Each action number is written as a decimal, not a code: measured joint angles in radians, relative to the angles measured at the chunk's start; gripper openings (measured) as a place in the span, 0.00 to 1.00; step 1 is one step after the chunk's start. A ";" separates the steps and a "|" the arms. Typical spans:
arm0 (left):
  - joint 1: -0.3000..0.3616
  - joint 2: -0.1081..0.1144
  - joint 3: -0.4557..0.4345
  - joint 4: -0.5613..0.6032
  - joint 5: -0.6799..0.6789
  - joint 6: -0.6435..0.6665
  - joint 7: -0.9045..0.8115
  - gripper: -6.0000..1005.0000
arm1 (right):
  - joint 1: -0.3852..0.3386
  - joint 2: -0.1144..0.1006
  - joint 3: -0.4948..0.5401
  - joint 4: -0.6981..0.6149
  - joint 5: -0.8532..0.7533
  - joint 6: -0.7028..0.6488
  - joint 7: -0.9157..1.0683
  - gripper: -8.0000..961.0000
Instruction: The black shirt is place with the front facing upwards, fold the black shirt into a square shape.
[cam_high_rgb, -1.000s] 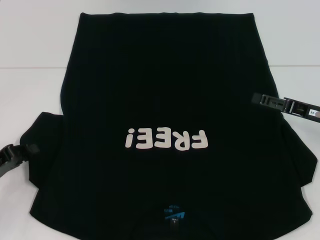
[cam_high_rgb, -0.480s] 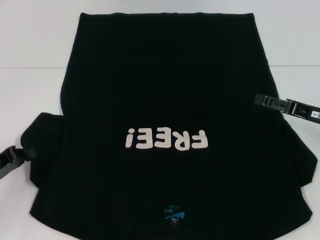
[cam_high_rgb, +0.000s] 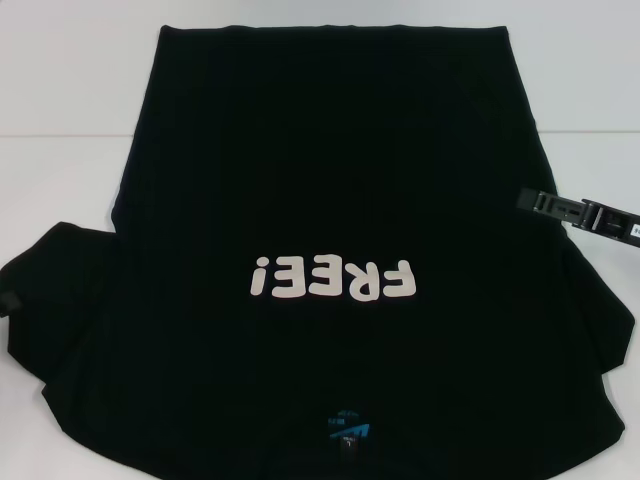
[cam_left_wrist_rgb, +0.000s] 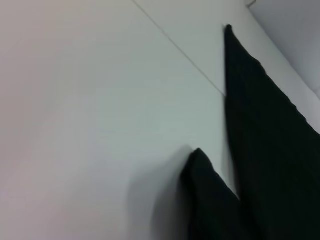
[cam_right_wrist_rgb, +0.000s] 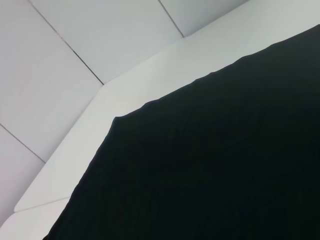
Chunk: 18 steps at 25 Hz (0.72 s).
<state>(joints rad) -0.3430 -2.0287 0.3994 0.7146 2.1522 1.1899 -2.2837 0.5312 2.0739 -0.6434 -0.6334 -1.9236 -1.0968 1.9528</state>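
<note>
Black shirt (cam_high_rgb: 330, 170) spread flat, front up, across a white table (cam_high_rgb: 60, 100), filling most of the head view. Hem at the far edge, collar at the near edge, closest to the robot. Off-white "FREE!" lettering (cam_high_rgb: 332, 279) across the chest, reading upside down from the head camera. Small blue neck label (cam_high_rgb: 347, 430) just inside the collar, near the bottom border of that view. Left sleeve (cam_high_rgb: 50, 290) fanned out wide toward the robot's left, lying flat on the tabletop; right sleeve (cam_high_rgb: 600, 320) fanned out to the robot's right, reaching nearly to the picture's border. No fold made yet: body and both sleeves all in a single layer.

Right gripper (cam_high_rgb: 575, 212) at the shirt's right side, above the sleeve, its black tip at or over the cloth edge; contact with the fabric not readable. Clenched or released: cannot tell. Left gripper (cam_high_rgb: 4, 300) barely showing as a dark sliver at the left border, just beside the left sleeve's outer edge. Clenched or released: clenched.

Left wrist view: bare table (cam_left_wrist_rgb: 100, 100) and two pointed dark parts of the shirt (cam_left_wrist_rgb: 270, 150). Right wrist view: a broad black expanse of the shirt (cam_right_wrist_rgb: 225, 160) with a corner on the white table (cam_right_wrist_rgb: 75, 150).
</note>
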 joint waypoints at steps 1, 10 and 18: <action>0.002 0.000 -0.001 0.000 0.000 -0.005 -0.007 0.03 | 0.000 0.000 0.002 0.000 0.000 0.000 0.000 0.98; 0.012 -0.001 -0.002 0.000 0.000 -0.036 -0.032 0.05 | -0.004 0.000 0.013 0.000 0.000 -0.009 0.000 0.98; 0.007 -0.008 0.001 0.020 -0.009 0.039 -0.032 0.07 | -0.005 0.000 0.018 0.000 0.000 -0.021 0.000 0.98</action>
<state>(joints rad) -0.3360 -2.0362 0.4005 0.7349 2.1437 1.2291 -2.3155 0.5259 2.0739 -0.6255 -0.6335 -1.9236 -1.1180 1.9527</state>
